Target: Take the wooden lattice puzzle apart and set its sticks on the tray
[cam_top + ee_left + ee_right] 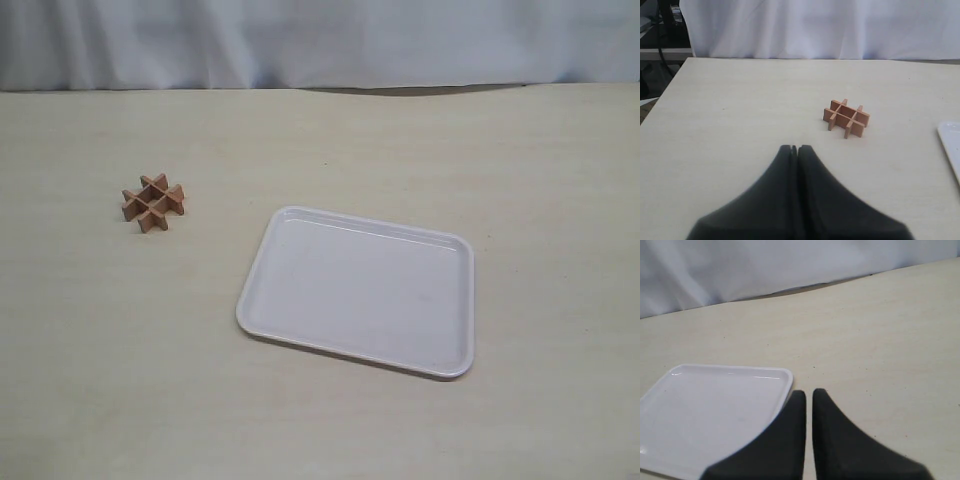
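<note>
So far nothing of the task is done. The puzzle stands whole on the table, all four sticks locked in their hash, well apart from the tray, which lies bare with no stick on it. In the left wrist view the left gripper has its jaws pressed together on nothing, and the puzzle sits ahead of it and a little to one side, out of contact. The right gripper shows only a thin slit between its jaws, also empty, well short of the tray. Neither arm shows in the exterior view. By my judgement every step is left: reaching the puzzle, pulling the sticks apart, and carrying each to the tray.
</note>
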You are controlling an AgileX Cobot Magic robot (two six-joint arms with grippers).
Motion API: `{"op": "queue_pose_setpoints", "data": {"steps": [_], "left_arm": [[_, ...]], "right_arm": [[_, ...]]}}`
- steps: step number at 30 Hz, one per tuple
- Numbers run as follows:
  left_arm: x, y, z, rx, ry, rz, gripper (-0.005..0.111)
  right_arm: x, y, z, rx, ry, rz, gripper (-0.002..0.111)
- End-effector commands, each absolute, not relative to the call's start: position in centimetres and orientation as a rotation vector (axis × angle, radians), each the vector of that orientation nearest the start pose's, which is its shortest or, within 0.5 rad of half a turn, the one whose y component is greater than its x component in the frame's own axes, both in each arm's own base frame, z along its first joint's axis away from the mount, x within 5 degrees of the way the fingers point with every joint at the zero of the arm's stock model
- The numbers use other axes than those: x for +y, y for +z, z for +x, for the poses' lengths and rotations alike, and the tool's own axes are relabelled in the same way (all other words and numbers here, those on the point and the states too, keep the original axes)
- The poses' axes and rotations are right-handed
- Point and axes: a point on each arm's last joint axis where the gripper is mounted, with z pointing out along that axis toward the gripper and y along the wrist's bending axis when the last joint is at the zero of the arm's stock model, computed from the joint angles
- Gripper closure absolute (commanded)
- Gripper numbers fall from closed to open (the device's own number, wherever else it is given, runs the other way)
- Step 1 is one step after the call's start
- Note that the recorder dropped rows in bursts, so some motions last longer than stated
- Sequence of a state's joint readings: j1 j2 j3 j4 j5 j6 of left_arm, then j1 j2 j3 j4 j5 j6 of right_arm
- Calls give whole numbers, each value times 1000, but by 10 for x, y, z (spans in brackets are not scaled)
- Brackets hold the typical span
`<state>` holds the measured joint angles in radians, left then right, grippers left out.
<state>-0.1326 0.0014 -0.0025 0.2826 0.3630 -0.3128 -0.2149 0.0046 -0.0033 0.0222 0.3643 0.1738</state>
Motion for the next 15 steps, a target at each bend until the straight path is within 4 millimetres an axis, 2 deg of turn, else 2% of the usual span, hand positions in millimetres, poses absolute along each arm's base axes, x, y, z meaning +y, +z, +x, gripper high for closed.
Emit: {"op": "queue_pose_setpoints", "data": {"steps": [1,7,8,15], "left_arm": [[3,183,54,1823,14,51,107],[5,183,54,1817,69,84,107],[7,184,54,1805,138,128,107],[11,186,55,1774,283,221,107]], "right_arm": [[-11,180,52,1812,-21,364,104],[-11,180,52,1812,-21,364,104],[-11,180,52,1812,-21,364,104],[-11,180,52,1812,-21,364,104]]}}
